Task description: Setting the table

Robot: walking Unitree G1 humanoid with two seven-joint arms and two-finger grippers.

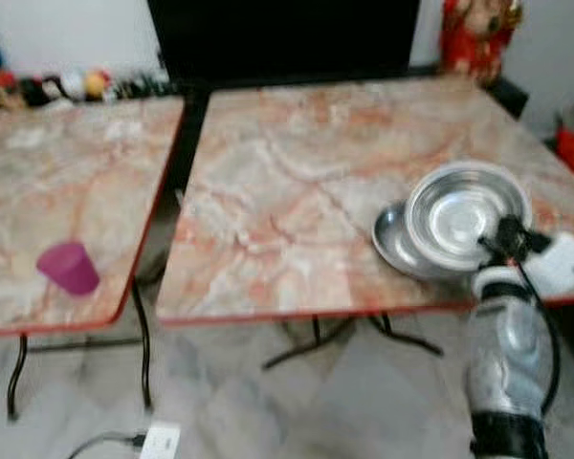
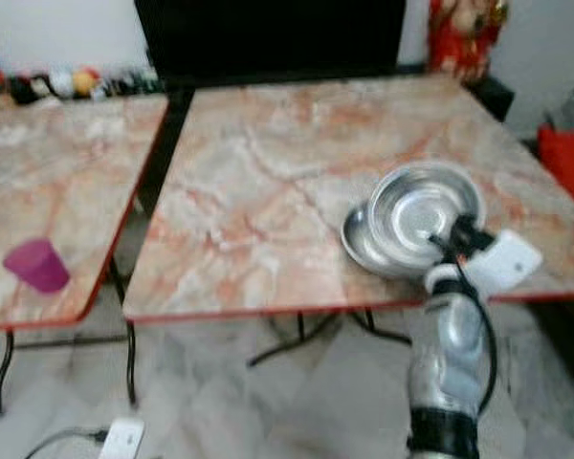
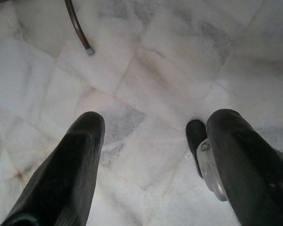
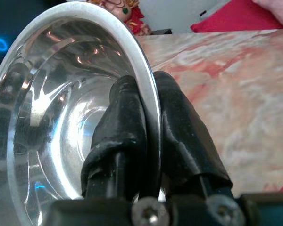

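Toward the lower right of the head views, the right pincer clamps the rim of a shiny steel bowl, one black finger inside the rim and one outside, as the right wrist view shows close up. That bowl is round and deep, with a rolled edge and a mirror-bright inside that catches pale reflections. It sits tilted over a second, flatter steel dish that lies on the near right part of the marble-patterned table, close to its red front edge. At the lower left of the frame, a small purple cup stands on a neighbouring table of the same pattern. Hanging over the pale tiled floor, the left pincer has its fingers spread wide and holds nothing.
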